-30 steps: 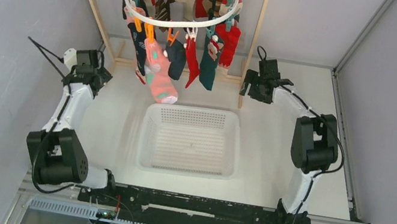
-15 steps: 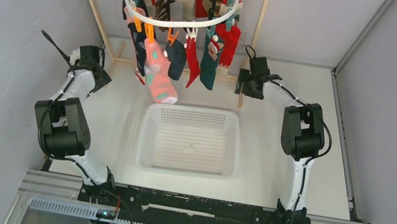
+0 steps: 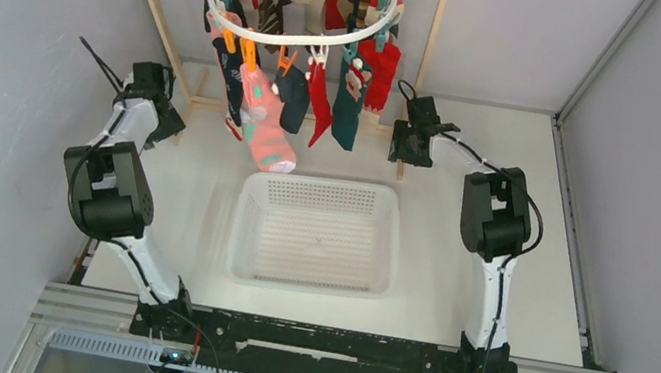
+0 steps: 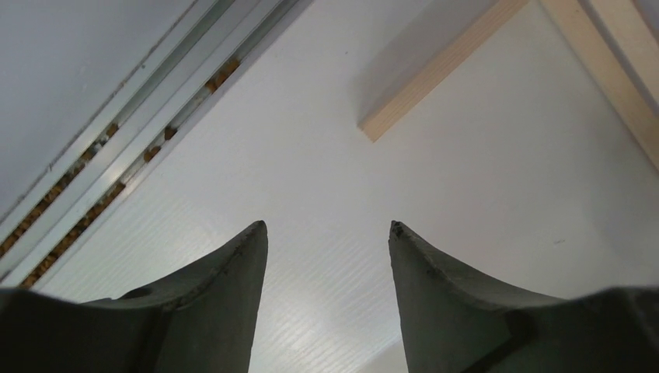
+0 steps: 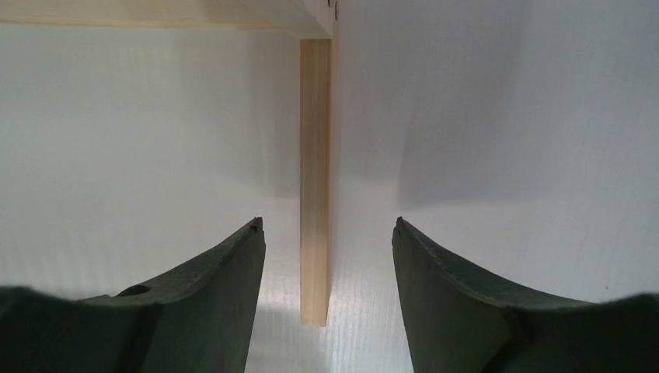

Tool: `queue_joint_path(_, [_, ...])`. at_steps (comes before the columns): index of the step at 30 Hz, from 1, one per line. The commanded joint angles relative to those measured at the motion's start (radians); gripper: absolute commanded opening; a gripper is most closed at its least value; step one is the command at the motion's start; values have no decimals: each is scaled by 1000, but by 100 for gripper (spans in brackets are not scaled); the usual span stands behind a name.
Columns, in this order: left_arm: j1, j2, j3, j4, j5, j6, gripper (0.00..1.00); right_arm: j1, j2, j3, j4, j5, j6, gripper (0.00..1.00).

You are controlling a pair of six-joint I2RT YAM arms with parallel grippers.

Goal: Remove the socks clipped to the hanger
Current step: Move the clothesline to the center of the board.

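The white oval hanger (image 3: 296, 34) hangs at the top centre of the top view, with several socks (image 3: 319, 109) clipped under it: salmon pink (image 3: 269, 136), red, dark teal and navy. My left gripper (image 3: 163, 123) is raised at the far left, left of the socks, open and empty; its wrist view (image 4: 326, 233) shows the table, wooden rack feet and a metal rail. My right gripper (image 3: 401, 145) is low, right of the socks, open and empty; its wrist view (image 5: 326, 229) looks down on a wooden rack foot (image 5: 315, 179) between the jaws.
A white mesh basket (image 3: 316, 233) sits on the table below the socks. The wooden rack frame (image 3: 426, 61) stands behind, its feet on the table (image 4: 435, 78). Grey walls close both sides.
Both arms have come down: the left gripper has moved slightly back, and the right gripper has moved left toward the rack post. Socks and hanger are unchanged.
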Motion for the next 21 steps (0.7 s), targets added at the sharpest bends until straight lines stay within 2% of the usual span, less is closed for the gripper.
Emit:
queue_joint_path(1, [7,39,130,-53,33,86,63,4,26,65,-6,-11,-25,68])
queue_joint_path(5, [7,79,182,-83,38,127,63,11,59,100,-26,-15,-33,64])
queue_joint_path(8, [7,95,189,-81,59,138,63,20,87,127,-45,-4,-41,55])
queue_joint_path(12, [7,125,194,-71,100,153,63,25,106,142,-69,6,-44,51])
queue_joint_path(18, [6,109,192,-68,119,159,60,13,99,114,-67,3,-36,28])
queue_joint_path(19, [7,104,191,-72,118,160,60,11,98,111,-70,0,-35,22])
queue_joint_path(21, [6,99,185,-74,117,160,60,3,91,94,-68,-1,-30,18])
